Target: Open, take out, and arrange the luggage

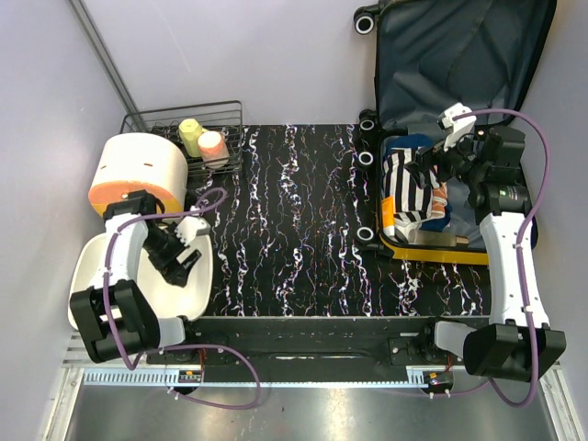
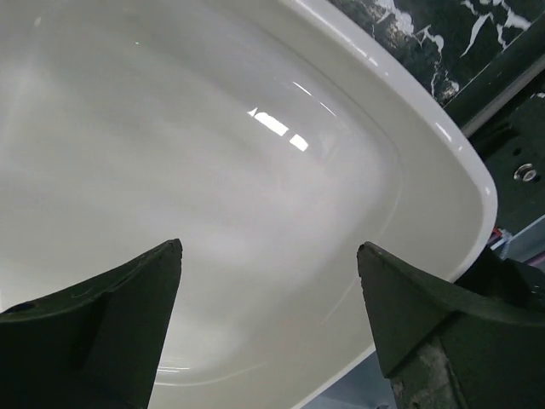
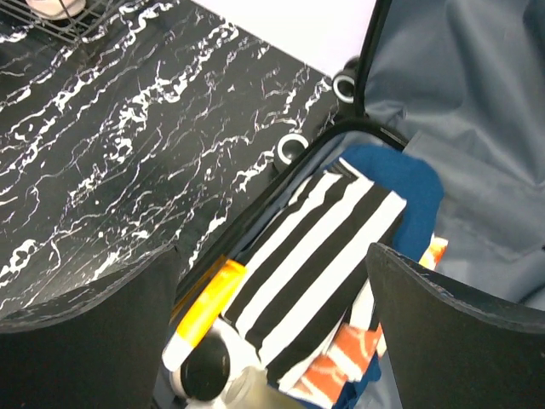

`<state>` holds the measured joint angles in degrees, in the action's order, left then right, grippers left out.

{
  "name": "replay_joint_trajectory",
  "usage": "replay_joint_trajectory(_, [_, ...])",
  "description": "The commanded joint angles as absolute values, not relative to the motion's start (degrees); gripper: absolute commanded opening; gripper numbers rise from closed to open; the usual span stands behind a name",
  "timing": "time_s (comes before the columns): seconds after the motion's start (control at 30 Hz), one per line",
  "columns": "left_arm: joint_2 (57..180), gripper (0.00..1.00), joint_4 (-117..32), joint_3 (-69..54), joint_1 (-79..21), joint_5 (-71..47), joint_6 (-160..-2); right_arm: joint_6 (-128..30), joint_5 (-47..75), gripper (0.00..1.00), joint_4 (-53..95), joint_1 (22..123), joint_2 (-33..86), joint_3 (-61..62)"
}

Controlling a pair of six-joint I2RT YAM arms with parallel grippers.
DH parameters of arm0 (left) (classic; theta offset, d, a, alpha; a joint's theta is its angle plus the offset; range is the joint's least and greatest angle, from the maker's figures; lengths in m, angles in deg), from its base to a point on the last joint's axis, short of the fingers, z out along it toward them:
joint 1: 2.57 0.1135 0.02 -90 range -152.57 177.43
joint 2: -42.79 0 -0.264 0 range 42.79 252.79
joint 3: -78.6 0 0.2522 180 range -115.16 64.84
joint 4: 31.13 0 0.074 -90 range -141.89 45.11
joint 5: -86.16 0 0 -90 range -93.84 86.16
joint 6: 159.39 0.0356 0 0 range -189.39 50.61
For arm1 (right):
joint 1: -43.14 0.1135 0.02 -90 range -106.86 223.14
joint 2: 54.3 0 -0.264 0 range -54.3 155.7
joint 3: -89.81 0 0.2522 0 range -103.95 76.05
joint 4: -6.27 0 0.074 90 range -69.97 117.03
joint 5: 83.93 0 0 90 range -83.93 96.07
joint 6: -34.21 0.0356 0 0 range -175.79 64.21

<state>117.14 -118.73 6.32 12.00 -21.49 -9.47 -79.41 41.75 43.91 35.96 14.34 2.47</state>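
1. Containers
- The luggage (image 1: 459, 55) lies open at the far right of the counter (image 1: 294, 211). Its lid stands up against the back wall, grey lining facing forward. The yellow shell shows along the near rim.
- The lower half holds a black-and-white striped garment (image 1: 409, 184) on top, with blue fabric (image 1: 418, 142) behind it and an orange-and-white piece (image 1: 441, 197) beside it. A yellow tube (image 3: 209, 307) lies along the left inner wall.
- A wire basket (image 1: 184, 119) at the far left holds two small upright cups, one pale green (image 1: 190, 136) and one pink (image 1: 212, 145).
- A cream-and-orange round container (image 1: 138, 170) stands just in front of the basket. A white tray (image 1: 197, 285) lies near it, at the left edge.

2. Tools
- Left tool (image 2: 268, 245): fingers spread wide above the tray interior, gripping nothing.
- Right tool (image 3: 271, 251): fingers spread wide above the striped garment, gripping nothing. Contact with the fabric cannot be confirmed.

3. Limits of view
- The picture edge cuts off the top of the lid.
- The right arm covers the right side of the lower half.
- A dark round item (image 3: 204, 371) near the tube is blurred and cannot be identified.
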Motion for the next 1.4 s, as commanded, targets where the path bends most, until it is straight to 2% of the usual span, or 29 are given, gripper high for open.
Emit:
replay_joint_trajectory(0.0, [116.70, 0.87, -114.33, 10.77, 7.92, -19.39, -0.56, -79.87, 36.41, 1.00, 51.48, 36.11, 11.79, 1.17])
replay_joint_trajectory(0.13, [119.78, 0.86, -106.61, 13.95, -1.32, -21.76, -8.02, -80.75, 33.50, 1.00, 58.08, 36.11, 13.11, -0.94])
replay_joint_trajectory(0.33, [127.33, 0.85, -97.38, 8.43, -16.79, -28.27, -24.63, -79.00, 29.54, 1.00, 65.99, 35.49, 16.00, -5.15])
replay_joint_trajectory(0.57, [143.39, 0.84, -89.89, -7.30, -29.18, -33.90, -38.95, -74.61, 29.80, 1.00, 71.18, 32.69, 19.17, -7.18])
replay_joint_trajectory(0.77, [156.14, 0.85, -88.74, -25.84, -40.08, -33.81, -42.40, -71.97, 29.80, 1.00, 71.98, 30.66, 22.25, -8.58])
replay_joint_trajectory(0.9, [160.29, 0.87, -88.57, -35.16, -40.98, -35.65, -46.00, -69.42, 30.68, 1.00, 71.80, 30.57, 24.45, -9.99])
replay_joint_trajectory(1.0, [160.57, 0.87, -88.57, -38.87, -40.89, -34.96, -46.62, -66.61, 31.47, 0.95, 70.05, 30.57, 26.99, -10.08])
replay_joint_trajectory(1.17, [152.68, 0.89, -89.97, -35.81, -38.88, -36.08, -47.15, -61.87, 32.44, 0.70, 66.88, 30.57, 31.30, -11.13])
replay_joint_trajectory(1.37, [141.08, 0.90, -90.06, -28.77, -34.04, -39.08, -49.96, -60.37, 31.47, 0.65, 64.33, 30.57, 36.05, -12.71])
